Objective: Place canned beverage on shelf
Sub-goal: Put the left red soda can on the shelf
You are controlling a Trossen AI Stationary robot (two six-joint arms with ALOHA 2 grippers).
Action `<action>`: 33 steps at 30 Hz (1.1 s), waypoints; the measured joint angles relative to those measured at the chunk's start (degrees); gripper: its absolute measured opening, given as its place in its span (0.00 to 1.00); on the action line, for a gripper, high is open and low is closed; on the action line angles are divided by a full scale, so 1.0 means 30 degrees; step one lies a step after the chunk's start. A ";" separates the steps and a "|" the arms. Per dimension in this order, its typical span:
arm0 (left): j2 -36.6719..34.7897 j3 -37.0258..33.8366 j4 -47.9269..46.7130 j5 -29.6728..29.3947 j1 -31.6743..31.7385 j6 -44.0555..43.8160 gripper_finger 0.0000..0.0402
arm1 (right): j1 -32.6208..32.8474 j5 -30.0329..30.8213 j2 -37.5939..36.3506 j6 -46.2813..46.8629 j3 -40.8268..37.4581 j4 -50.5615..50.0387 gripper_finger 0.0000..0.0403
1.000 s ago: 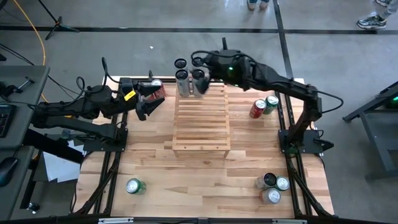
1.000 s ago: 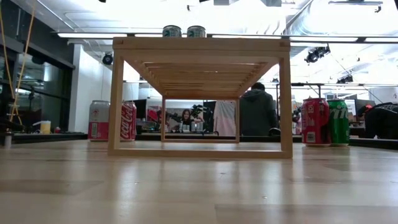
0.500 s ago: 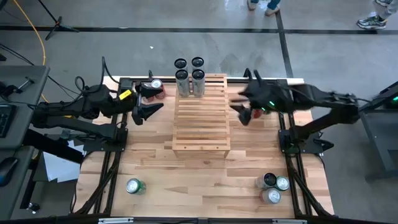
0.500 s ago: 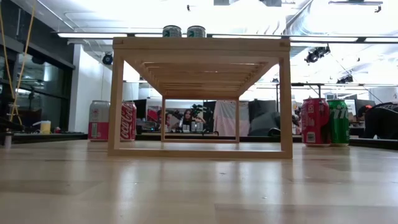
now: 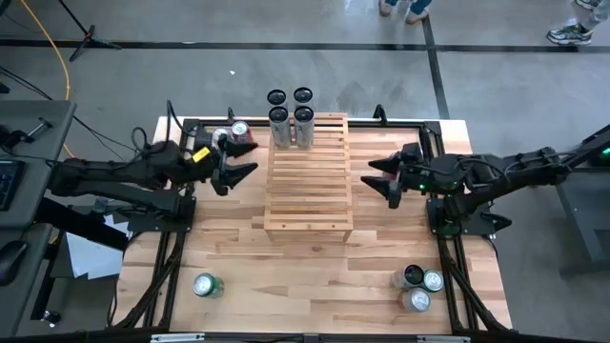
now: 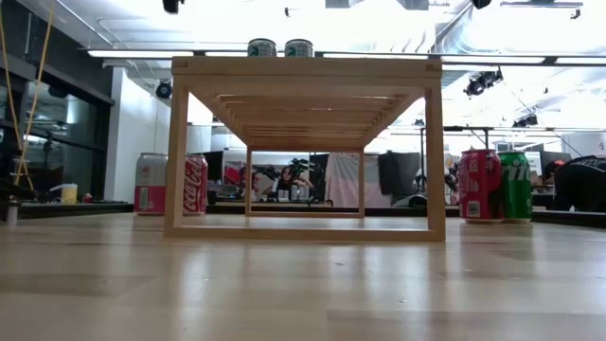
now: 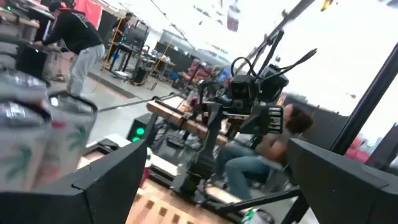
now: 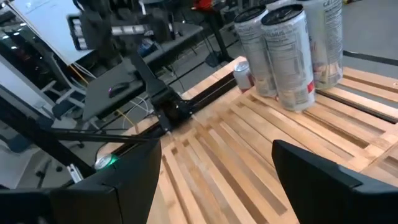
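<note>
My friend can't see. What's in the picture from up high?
A pale wooden shelf stands mid-table with four cans at its far end. The left gripper and the right gripper hover open on either side, holding nothing; more cans wait near the table's edges.

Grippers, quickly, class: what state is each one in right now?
Left gripper: open, holding nothing.
Right gripper: open, holding nothing.

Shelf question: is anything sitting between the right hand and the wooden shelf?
No, nothing visible. The right hand hangs open and empty just off the side of the shelf, with only bare table between them.
</note>
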 joint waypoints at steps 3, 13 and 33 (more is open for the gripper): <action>0.0000 -0.1654 0.2334 0.0001 0.0000 -0.1278 0.94 | -0.0003 0.0015 -0.0001 -0.0514 0.0282 0.0129 0.72; -0.0022 -0.2341 0.3490 -0.0141 0.0000 -0.1870 0.94 | -0.0007 0.0008 -0.0004 -0.0787 0.0291 0.0157 0.72; -0.0022 -0.2341 0.3453 -0.0742 0.0015 -0.0733 0.94 | -0.0007 0.0001 0.0004 -0.0299 0.0291 0.0159 0.72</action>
